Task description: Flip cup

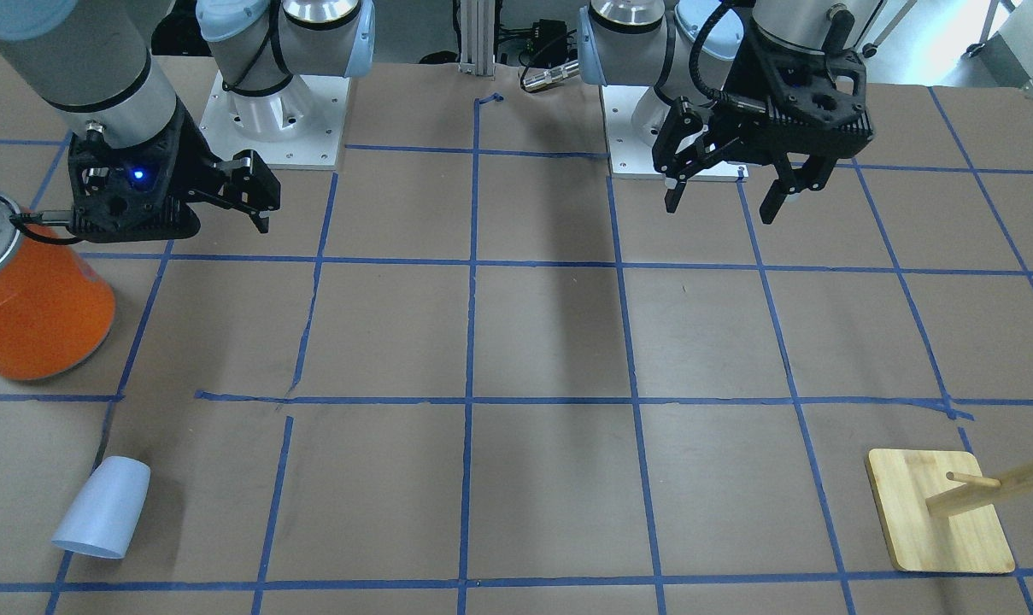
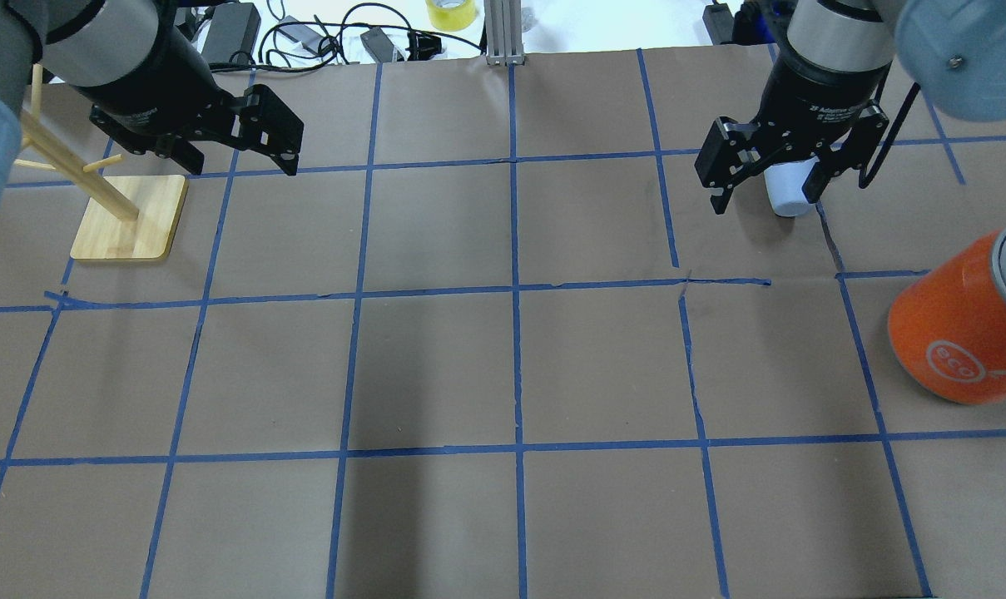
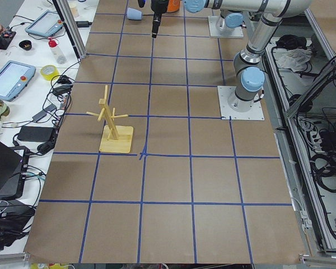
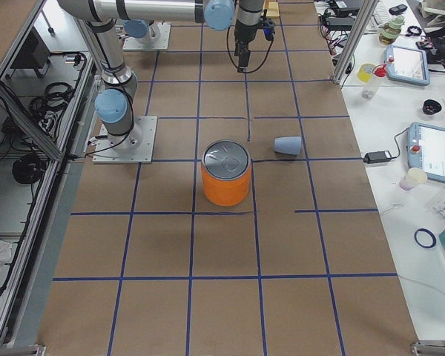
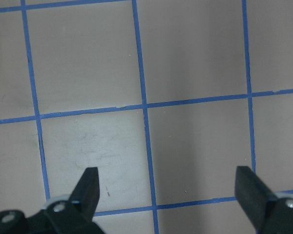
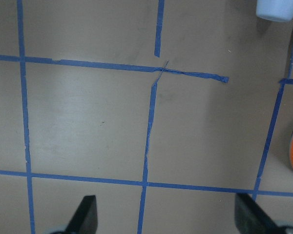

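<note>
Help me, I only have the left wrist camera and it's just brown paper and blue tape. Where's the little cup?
Observer: The cup is far over on the robot's right side of the table, toward the operators' edge, outside your view.
Operator: Is it standing up?
Observer: No, it lies on its side.
Operator: Is an arm grabbing it?
Observer: No. The right gripper hangs open in the air, clear of the cup, holding nothing.
</note>
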Robot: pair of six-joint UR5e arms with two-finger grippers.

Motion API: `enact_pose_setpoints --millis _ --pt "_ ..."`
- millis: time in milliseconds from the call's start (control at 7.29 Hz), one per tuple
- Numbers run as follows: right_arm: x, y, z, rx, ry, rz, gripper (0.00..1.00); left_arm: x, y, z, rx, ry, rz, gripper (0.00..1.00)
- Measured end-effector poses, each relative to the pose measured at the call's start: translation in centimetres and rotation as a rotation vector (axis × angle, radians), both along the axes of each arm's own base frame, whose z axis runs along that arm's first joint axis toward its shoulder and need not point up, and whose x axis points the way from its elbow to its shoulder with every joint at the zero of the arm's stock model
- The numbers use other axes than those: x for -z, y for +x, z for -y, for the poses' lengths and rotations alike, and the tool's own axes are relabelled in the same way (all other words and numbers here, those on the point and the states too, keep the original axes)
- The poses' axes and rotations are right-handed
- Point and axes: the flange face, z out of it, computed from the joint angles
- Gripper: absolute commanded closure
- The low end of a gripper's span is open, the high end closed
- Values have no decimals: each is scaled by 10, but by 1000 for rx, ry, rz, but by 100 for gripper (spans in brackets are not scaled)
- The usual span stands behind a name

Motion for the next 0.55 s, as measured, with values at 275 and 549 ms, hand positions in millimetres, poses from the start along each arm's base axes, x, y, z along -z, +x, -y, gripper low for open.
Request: enact_pose_setpoints --millis 275,549 --pt "0 0 0 -4 0 0 0 0 0 0 0 0 0 0" --pt "1 0 1 -6 -1 1 0 0 0 0 0 0 0 0"
